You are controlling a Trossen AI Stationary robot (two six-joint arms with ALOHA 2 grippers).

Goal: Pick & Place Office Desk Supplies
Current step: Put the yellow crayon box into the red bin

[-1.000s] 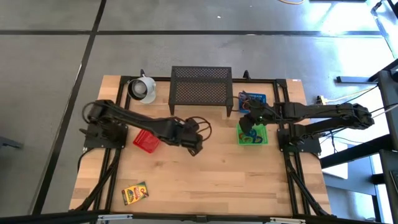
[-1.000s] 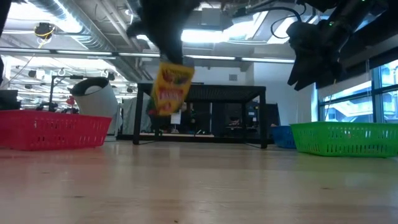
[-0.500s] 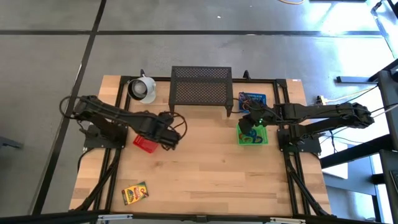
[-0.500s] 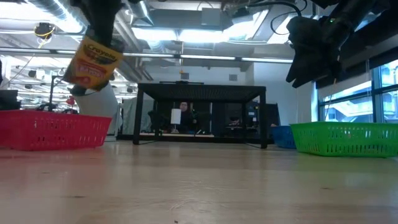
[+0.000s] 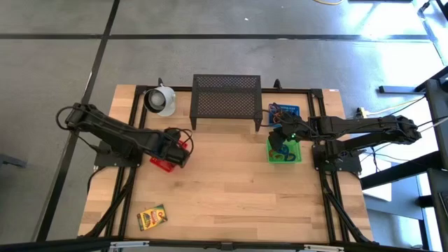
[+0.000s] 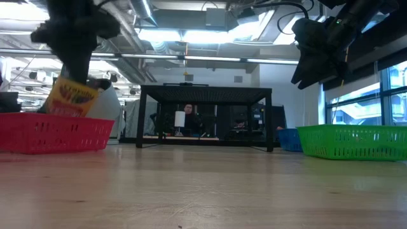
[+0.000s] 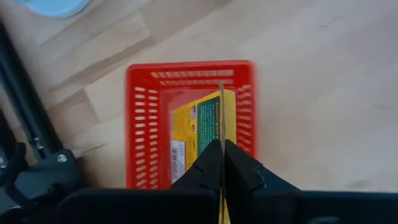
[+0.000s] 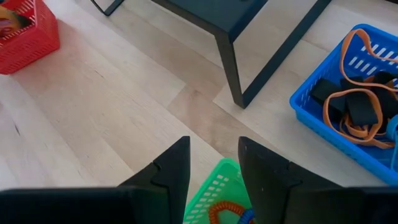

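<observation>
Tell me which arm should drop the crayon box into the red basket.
Left. The left gripper is shut on the crayon box directly above the red basket. The right gripper hangs open over the green basket, across the table.

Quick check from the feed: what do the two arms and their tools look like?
Both arms are dark, jointed links on black base frames, with thin black cables looping alongside. The left tool has two black wedge-shaped fingers. The right tool has matching broad black fingers; a small green light glows near its wrist.

On the desk [image 5: 231, 182], the shelf [image 5: 226, 99] is standing at the back with the mug [image 5: 161, 100] to its left, two baskets [image 5: 283, 112] lying at its right end, a third basket [image 5: 165, 158] left of centre, and a box [image 5: 152, 216] lying near the front left.
</observation>
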